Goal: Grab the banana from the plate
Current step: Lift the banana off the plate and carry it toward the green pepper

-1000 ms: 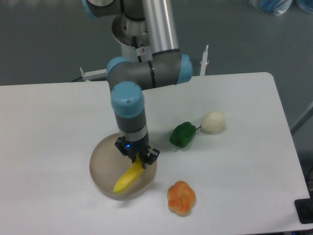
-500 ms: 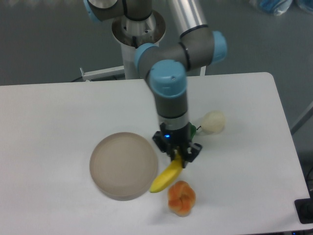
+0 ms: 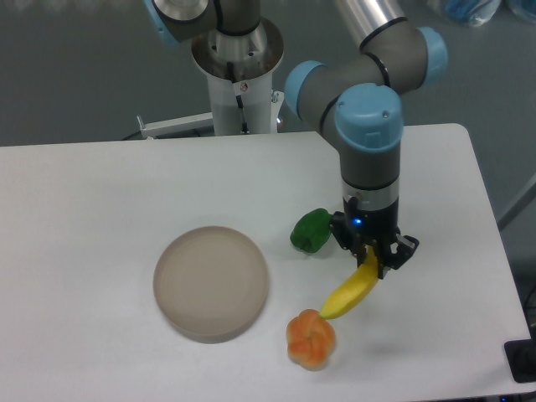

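Note:
My gripper [image 3: 373, 260] is shut on the upper end of the yellow banana [image 3: 350, 291] and holds it above the table, right of the plate. The banana hangs down to the left, its lower tip just above the orange pumpkin-like thing [image 3: 311, 338]. The round beige plate [image 3: 211, 282] sits on the table at the left with nothing on it. The arm stands between the plate and the table's right edge.
A green pepper [image 3: 311, 230] lies just left of the gripper. The orange lobed thing sits near the front edge. The arm's wrist hides what lies behind it at the right. The robot base [image 3: 239, 67] stands at the back.
The gripper has carried the banana from the plate rightward, past the plate's rim and over the table. The whitish object at the right is now hidden behind the arm.

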Action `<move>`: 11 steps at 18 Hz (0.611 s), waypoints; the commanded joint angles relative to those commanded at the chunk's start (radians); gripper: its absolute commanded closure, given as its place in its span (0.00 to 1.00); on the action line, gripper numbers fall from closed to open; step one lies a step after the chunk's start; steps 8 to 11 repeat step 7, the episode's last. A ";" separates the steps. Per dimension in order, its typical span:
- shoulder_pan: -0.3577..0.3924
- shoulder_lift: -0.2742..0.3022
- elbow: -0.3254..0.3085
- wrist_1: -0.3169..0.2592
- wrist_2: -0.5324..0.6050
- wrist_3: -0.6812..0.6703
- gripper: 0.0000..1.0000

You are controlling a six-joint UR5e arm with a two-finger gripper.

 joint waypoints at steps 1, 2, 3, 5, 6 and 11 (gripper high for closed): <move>0.008 0.000 0.002 -0.002 0.000 0.003 0.75; 0.023 0.002 0.002 -0.003 0.000 0.014 0.75; 0.025 0.000 0.003 -0.005 0.002 0.017 0.75; 0.026 0.002 0.002 -0.006 0.002 0.018 0.75; 0.028 0.002 0.002 -0.005 0.002 0.018 0.75; 0.028 0.002 0.003 -0.005 0.002 0.018 0.75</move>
